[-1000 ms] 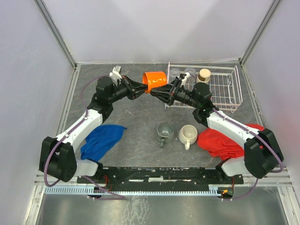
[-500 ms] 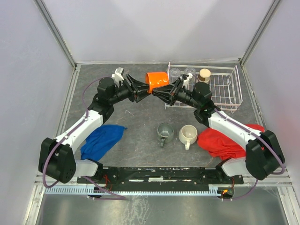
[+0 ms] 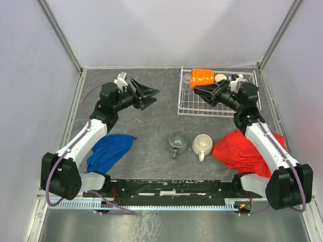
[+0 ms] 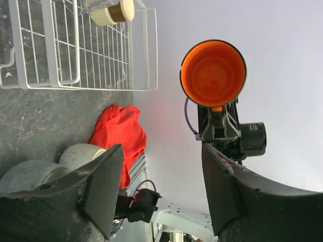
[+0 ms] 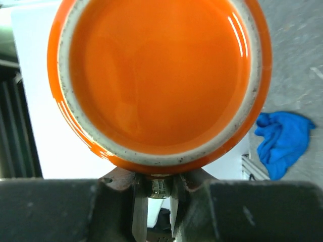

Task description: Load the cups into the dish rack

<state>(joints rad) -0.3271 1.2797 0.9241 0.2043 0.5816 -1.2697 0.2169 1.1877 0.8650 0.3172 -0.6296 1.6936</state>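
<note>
My right gripper [image 3: 201,89] is shut on the orange mug [image 3: 202,77], which lies on its side above the back left part of the white wire dish rack [image 3: 237,108]. In the right wrist view the mug's base [image 5: 159,80] fills the frame, with the jaws [image 5: 160,189] pinched on a small part at its lower edge. My left gripper [image 3: 147,94] hangs open and empty left of the rack; its view shows the mug's mouth [image 4: 213,73]. A tan cup [image 3: 220,78] and a clear glass [image 3: 187,78] stand in the rack. The grey-green mug [image 3: 177,141] and cream-white mug [image 3: 202,144] sit on the table.
A blue cloth [image 3: 108,151] lies at the near left and a red cloth [image 3: 242,148] at the near right, under my right arm. Grey walls close in the table on three sides.
My left gripper has opened, let go of the orange mug and drawn back to the left. My right gripper has carried the mug to the right, over the rack.
</note>
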